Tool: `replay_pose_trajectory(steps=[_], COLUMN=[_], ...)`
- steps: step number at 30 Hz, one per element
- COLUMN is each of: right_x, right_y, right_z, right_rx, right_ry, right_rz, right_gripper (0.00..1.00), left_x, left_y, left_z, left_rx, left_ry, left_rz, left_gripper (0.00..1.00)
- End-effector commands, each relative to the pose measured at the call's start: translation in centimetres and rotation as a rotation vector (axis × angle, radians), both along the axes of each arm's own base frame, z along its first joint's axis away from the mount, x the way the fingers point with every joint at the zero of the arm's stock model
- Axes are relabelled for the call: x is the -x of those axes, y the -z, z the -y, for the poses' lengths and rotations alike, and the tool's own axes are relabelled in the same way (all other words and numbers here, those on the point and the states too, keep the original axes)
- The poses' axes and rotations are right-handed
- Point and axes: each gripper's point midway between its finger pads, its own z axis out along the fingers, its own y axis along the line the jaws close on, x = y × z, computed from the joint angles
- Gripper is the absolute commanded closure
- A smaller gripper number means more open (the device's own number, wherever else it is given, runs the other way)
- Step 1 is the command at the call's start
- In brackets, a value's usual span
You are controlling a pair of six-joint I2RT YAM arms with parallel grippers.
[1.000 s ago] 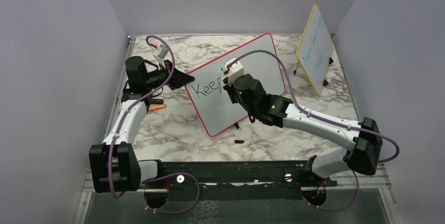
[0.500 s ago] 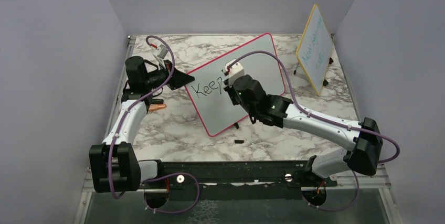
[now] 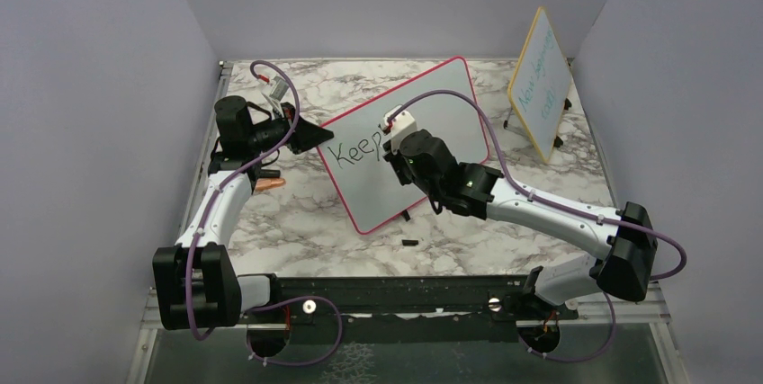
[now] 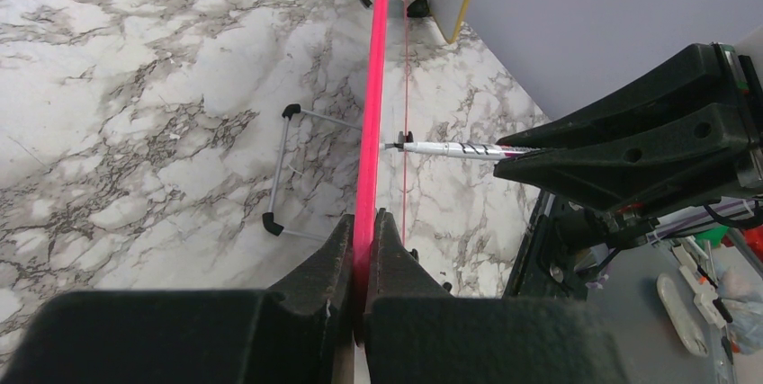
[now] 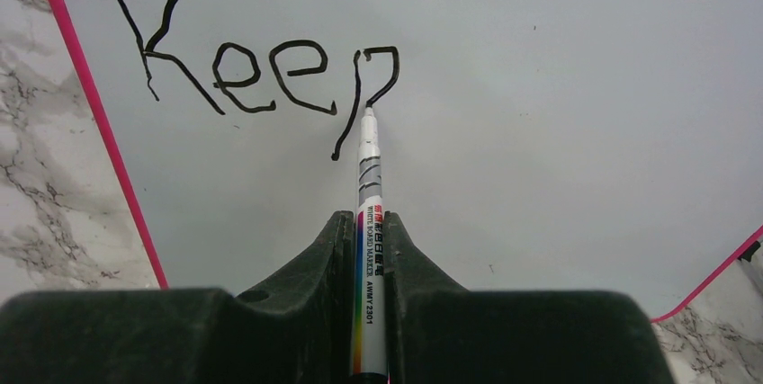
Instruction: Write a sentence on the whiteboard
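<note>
The whiteboard [image 3: 450, 105], white with a thin pink-red frame, stands tilted on the marble table. My left gripper [image 3: 306, 135] is shut on its left edge; the left wrist view shows the jaws [image 4: 363, 227] clamped on the pink frame [image 4: 376, 87]. My right gripper [image 3: 393, 148] is shut on a white marker [image 5: 370, 213]. The marker's tip touches the board at the bowl of the "p". The sentence [image 5: 243, 69] reads "Keep" in black, also visible in the top view [image 3: 354, 152].
A smaller yellow-framed board [image 3: 538, 78] with teal writing stands at the back right. A small black cap [image 3: 409, 243] lies on the table in front of the whiteboard. An orange object [image 3: 268, 183] lies under the left arm. Purple walls enclose the table.
The right gripper with the marker has shifted slightly down on the board. The left arm and the board have not moved.
</note>
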Motion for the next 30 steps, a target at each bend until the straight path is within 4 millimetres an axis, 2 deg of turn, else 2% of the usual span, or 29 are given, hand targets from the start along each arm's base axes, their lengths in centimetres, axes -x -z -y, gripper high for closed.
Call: replay_pose_trajectory(steps=[1, 9, 21, 30], right_x=[1.0, 1.1, -0.1, -1.6], right_y=[1.8, 1.2, -1.7, -2.6], right_z=[0.0, -0.1, 3.8, 5.5], right_rx=[0.024, 0.006, -0.011, -0.068], right_ry=[-0.055, -0.061, 0.079, 0.091], right_rz=[-0.064, -0.054, 0.067, 0.092], right_gripper=[1.00, 1.00, 0.99, 1.00], left_x=[-0.3, -0.2, -0.2, -0.2], left_y=[2.0, 1.9, 2.0, 2.1], left_z=[0.1, 0.1, 0.0, 0.0], left_rx=[-0.045, -0.045, -0.051, -0.053], left_ry=[-0.001, -0.002, -0.007, -0.008], left_rz=[-0.020, -0.019, -0.022, -0.027], left_gripper=[1.00, 1.00, 1.00, 1.00])
